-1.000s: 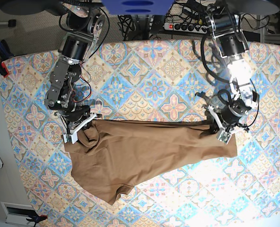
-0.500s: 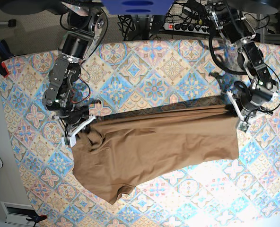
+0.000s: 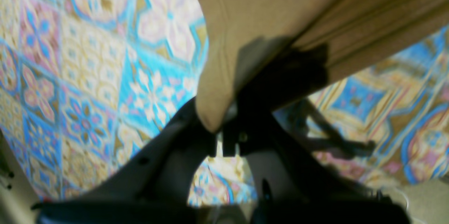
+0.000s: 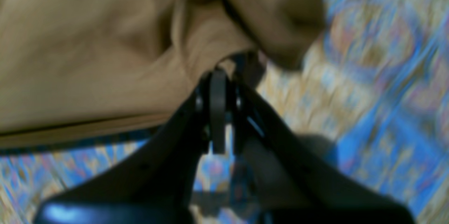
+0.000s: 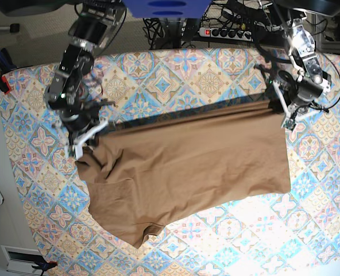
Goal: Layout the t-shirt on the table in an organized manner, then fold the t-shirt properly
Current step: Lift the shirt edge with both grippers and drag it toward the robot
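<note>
My left gripper (image 5: 287,113) reaches in from the far edge on the scene's right, its jaws pinched tight on cloth. My right gripper (image 5: 84,142) hangs at the scene's left, arm angled down from the far side, jaws likewise clamped together on cloth.

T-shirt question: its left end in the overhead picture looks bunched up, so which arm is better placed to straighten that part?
The right gripper. It is clamped on the t-shirt right at the crumpled end, while the left gripper holds the far, already flat corner.
</note>
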Robot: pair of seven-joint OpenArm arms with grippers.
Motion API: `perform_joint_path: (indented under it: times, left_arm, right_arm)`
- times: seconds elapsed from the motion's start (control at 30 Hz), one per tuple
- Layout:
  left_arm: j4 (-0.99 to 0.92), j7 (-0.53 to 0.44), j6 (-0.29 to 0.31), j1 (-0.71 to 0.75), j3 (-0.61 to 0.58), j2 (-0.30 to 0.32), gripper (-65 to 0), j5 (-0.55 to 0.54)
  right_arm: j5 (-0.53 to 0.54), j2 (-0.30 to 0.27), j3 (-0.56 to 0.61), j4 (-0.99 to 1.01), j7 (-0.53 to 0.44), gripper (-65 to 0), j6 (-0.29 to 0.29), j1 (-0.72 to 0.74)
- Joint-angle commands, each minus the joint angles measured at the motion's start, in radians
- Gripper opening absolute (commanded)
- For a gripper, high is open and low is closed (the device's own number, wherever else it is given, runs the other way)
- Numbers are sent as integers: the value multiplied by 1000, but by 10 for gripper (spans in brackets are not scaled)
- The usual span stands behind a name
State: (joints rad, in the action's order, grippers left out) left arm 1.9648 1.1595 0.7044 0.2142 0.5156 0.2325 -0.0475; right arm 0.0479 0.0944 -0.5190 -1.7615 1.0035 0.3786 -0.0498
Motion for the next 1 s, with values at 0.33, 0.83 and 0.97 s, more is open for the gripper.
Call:
perform_joint_path:
  times: [0.33,0.83,0.97]
  left_arm:
    - [26,17,-6,-71,7,-3,-650,70]
    - [12,144,-6,-485,-56,-130,-650,482]
    - [-23,145,-6,-553,-59,-144,-650,553]
  right_arm:
    - [-4,-6,-5,-21,-27,-650,-8,-55]
    - [-10,-12,-5,-16,140,-650,-8,238]
    - [-12,-32,-2,-11,217,-650,-8,345]
